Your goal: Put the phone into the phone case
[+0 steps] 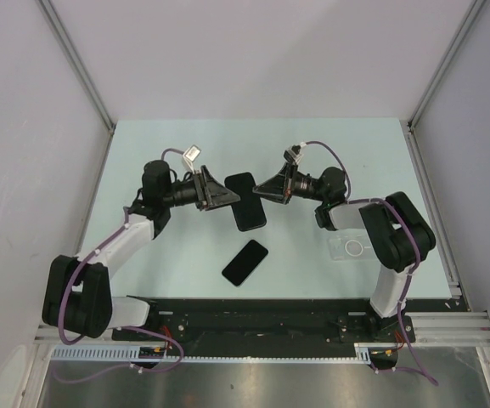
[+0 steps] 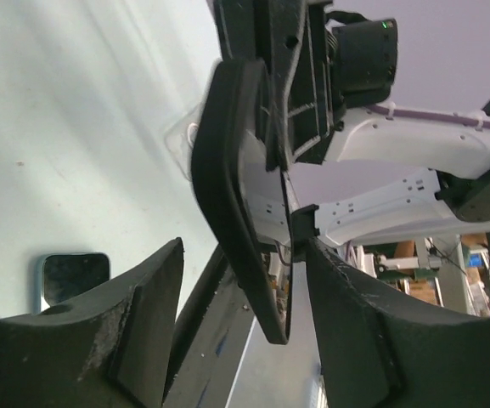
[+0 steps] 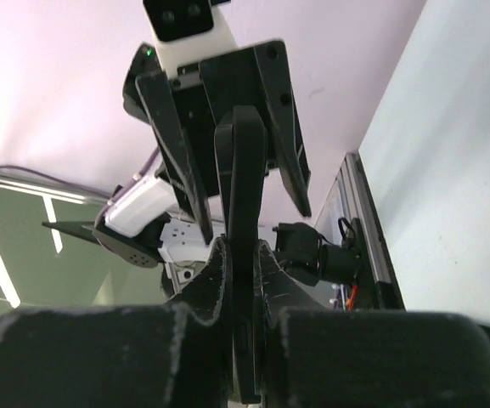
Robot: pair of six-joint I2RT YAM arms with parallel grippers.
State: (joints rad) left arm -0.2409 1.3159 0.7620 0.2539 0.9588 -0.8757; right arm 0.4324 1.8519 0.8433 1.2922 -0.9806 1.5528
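Top external view: the right tool [image 1: 261, 191] clenches the phone [image 1: 246, 208], whose long axis runs 12-to-6. The left tool [image 1: 230, 202] stands released astride it. The phone case [image 1: 355, 248] lies at 4 o'clock from it, lengthwise 9-to-3.

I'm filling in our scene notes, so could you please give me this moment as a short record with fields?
held phone: in the air between the two arms
right claw: shut on the held phone's edge
left claw: open, one finger on either side of the held phone
second phone: flat on the table, near the middle
case: flat on the table by the right arm, nothing in it
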